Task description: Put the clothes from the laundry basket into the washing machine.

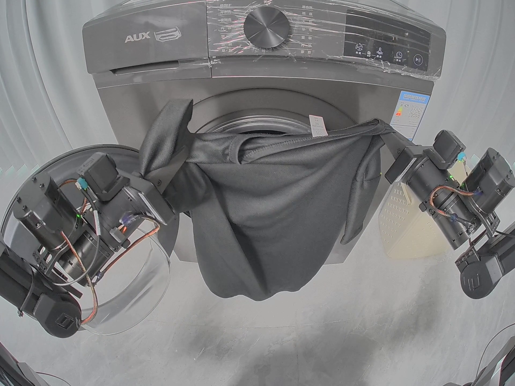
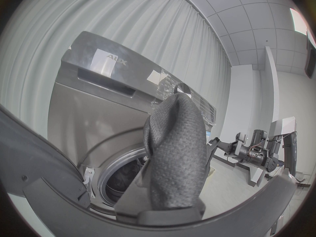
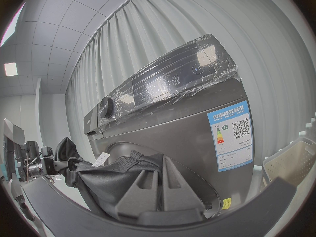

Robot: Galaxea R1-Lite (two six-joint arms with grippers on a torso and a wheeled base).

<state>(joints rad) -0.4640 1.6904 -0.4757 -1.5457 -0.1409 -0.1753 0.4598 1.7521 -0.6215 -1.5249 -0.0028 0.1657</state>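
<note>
Washer [image 1: 155, 108] fills the upper middle of the head view, its round door [image 1: 134, 290] swung open at lower left. Dark grey garment [image 1: 268, 205] hangs spread in front of the drum mouth at frame centre, stretched between both arms. Its top edge runs level across the opening and its lower part sags toward the floor. Left arm comes in from the lower left, angled up toward the centre; right arm comes in from the right edge, also angled up toward the centre. Left tool [image 1: 159, 180] is pressed together on a bunched corner of the garment, left of centre, with a flap of cloth standing up above it. Right tool [image 1: 390, 136] pinches the opposite corner at the right, the cloth pulled taut. Cream basket [image 1: 407, 226] stands at the right beside the washer, behind the right arm.
</note>
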